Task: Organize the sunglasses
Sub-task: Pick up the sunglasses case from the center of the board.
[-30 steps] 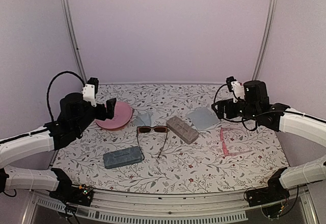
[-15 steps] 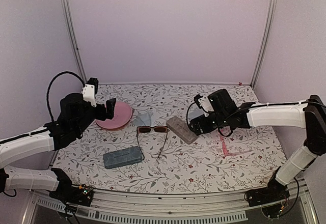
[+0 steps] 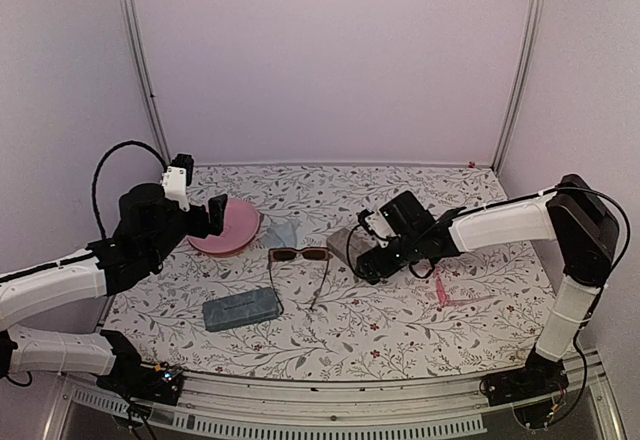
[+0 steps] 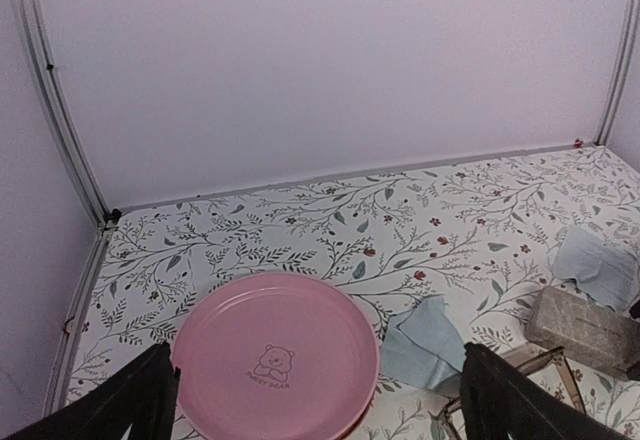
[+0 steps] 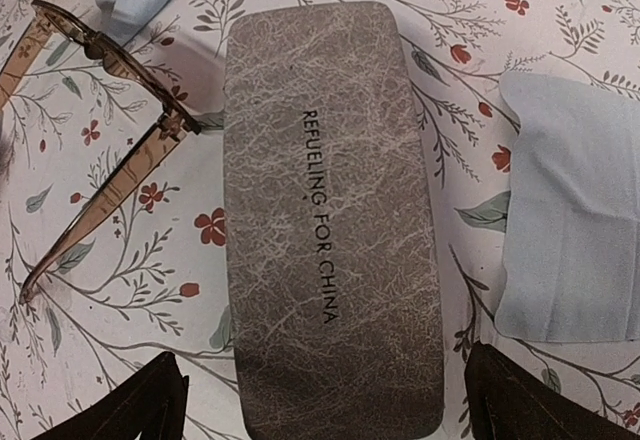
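Note:
The dark-framed sunglasses (image 3: 300,255) with reddish-brown lenses lie unfolded mid-table; the right wrist view shows them (image 5: 100,185) left of the case. The pink-framed sunglasses (image 3: 441,282) lie further right. My right gripper (image 3: 370,258) hovers open over the near end of the grey-brown case (image 5: 330,210), one finger on each side (image 5: 325,405), touching nothing. My left gripper (image 3: 214,215) hangs open above the pink plate (image 4: 200,340), with nothing between its fingers (image 4: 320,400).
A blue-grey case (image 3: 240,308) lies near the front left. One pale blue cloth (image 3: 281,232) sits beside the plate (image 3: 238,228); another (image 5: 575,210) lies right of the grey-brown case (image 3: 342,242). Walls and rails enclose the table on three sides.
My right arm has swung left from the table's right side and now hovers over the grey-brown case. The left arm has not moved.

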Robot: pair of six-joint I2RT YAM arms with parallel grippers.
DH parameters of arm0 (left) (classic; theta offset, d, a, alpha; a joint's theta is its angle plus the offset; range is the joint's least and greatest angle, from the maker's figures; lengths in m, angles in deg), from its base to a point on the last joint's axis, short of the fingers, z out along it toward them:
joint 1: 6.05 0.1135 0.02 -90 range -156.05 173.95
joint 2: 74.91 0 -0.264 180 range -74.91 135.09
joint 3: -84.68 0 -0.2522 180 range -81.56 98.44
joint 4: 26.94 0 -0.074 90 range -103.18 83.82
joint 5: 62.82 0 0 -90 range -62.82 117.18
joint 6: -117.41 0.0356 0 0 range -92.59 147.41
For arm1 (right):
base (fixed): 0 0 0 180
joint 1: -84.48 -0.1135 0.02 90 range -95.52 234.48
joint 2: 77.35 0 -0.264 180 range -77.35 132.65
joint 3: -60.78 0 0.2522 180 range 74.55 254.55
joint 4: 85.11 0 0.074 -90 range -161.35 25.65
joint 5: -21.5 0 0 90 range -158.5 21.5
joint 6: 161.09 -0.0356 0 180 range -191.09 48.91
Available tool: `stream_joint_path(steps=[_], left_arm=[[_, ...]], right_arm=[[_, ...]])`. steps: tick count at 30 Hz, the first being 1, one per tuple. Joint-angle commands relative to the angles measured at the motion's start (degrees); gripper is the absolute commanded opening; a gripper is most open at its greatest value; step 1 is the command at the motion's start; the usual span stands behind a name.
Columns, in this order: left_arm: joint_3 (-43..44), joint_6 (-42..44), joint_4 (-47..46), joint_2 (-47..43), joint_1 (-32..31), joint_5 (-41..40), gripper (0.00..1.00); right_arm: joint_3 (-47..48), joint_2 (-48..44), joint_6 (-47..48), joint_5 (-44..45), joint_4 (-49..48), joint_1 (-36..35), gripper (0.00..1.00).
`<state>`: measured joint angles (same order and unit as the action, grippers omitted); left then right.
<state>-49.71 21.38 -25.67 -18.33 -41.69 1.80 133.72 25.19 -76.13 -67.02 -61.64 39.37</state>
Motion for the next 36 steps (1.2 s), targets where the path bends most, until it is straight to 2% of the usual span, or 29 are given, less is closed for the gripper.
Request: stream_joint_path(steps=[1, 11, 15, 20, 25, 30, 36], left_arm=[[0.5, 0.2, 0.2, -0.2, -0.8, -1.1, 0.99], [0.6, 0.1, 0.4, -0.4, -0.9, -1.3, 0.99], [0.6, 0.1, 0.9, -0.4, -0.9, -1.2, 0.99], [0.4, -0.1, 0.3, 0.3, -0.9, 0.4, 0.99], [0.4, -0.2, -0.3, 1.3, -1.0, 2.3, 0.99], [-0.2, 1.3, -3.0, 1.2, -1.2, 11.1, 0.99], [-0.8, 4.8, -6.5, 2.5, -1.3, 31.9, 0.99]], right_arm=[[2.3, 3.1, 1.1, -0.6, 0.9, -0.3, 0.99], [4.1, 6.3, 1.5, 1.7, 0.9, -0.2, 0.98], [4.2, 6.5, 1.7, 2.9, 0.8, -0.2, 0.86], [4.3, 5.9, 1.7, 3.8, 1.4, 0.4, 0.66], [3.5, 2.0, 1.8, 2.0, 1.6, 1.6, 0.51], [1.8, -4.9, 3.3, -3.4, 1.7, 3.1, 0.46], [2.3, -12.9, 11.4, -16.5, 4.0, 3.2, 0.41]])
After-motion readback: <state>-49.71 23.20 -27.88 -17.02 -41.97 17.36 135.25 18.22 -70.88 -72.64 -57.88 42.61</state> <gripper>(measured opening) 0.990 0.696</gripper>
